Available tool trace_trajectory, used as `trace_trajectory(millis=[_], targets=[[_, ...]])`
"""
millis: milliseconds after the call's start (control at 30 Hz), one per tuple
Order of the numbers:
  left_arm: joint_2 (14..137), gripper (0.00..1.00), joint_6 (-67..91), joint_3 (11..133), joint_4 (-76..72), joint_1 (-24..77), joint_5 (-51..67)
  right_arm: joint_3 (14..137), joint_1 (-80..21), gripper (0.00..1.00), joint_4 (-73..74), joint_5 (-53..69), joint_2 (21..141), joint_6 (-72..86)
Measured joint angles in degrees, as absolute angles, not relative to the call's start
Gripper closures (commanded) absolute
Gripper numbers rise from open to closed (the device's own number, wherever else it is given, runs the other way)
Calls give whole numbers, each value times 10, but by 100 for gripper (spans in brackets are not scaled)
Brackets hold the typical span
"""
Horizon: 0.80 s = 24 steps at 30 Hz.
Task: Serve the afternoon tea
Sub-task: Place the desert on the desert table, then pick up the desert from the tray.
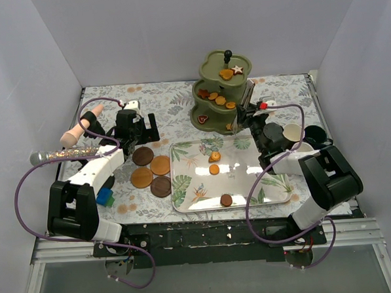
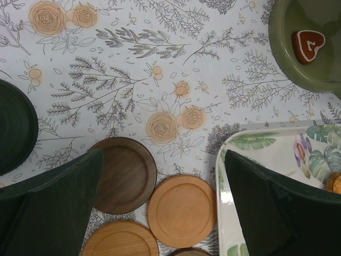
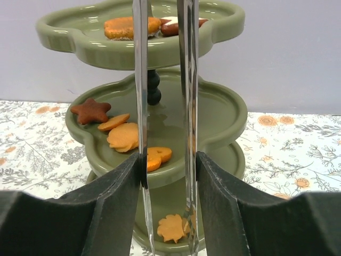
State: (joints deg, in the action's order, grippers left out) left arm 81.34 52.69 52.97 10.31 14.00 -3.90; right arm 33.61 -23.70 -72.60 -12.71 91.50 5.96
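- First, nearest the arms' bases, a leaf-patterned tray (image 1: pixel 191 186) lies on the floral tabletop (image 1: pixel 174 108) with three small biscuits (image 1: pixel 214 169) spread across it.
- Just left of the tray, four round coasters (image 1: pixel 160 165) sit close together (two dark, two light).
- The left gripper (image 2: pixel 162 154) hangs over the coasters and the tray's left edge. Its jaws are spread wide and hold nothing, and its fingers (image 2: pixel 53 202) hide part of the coasters in the wrist view.
- A glittery microphone (image 1: pixel 65 154) lies at the far left, by the left arm.
- Farther back on the right, the right gripper (image 3: pixel 168 160) has its jaws pinching metal tongs (image 3: pixel 141 106). The blades point at the stand and cut across the wrist view of it.
- At the back, the olive three-tier stand (image 3: pixel 224 114) carries orange and brown biscuits on every tier.
- A white mug (image 1: pixel 292 132) stands to its right, beside the right arm.
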Motion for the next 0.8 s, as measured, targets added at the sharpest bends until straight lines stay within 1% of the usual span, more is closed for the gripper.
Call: trace_trajectory(millis=[300, 467, 633, 800], targets=[[813, 2, 527, 530, 103, 140, -38, 277, -250, 52, -721, -137, 814, 57], [808, 2, 528, 530, 103, 140, -35, 256, -288, 52, -682, -151, 729, 58], [796, 2, 529, 530, 103, 140, -26, 253, -353, 47, -609, -178, 679, 65], [787, 2, 533, 530, 103, 140, -17, 253, -409, 44, -556, -199, 680, 72]])
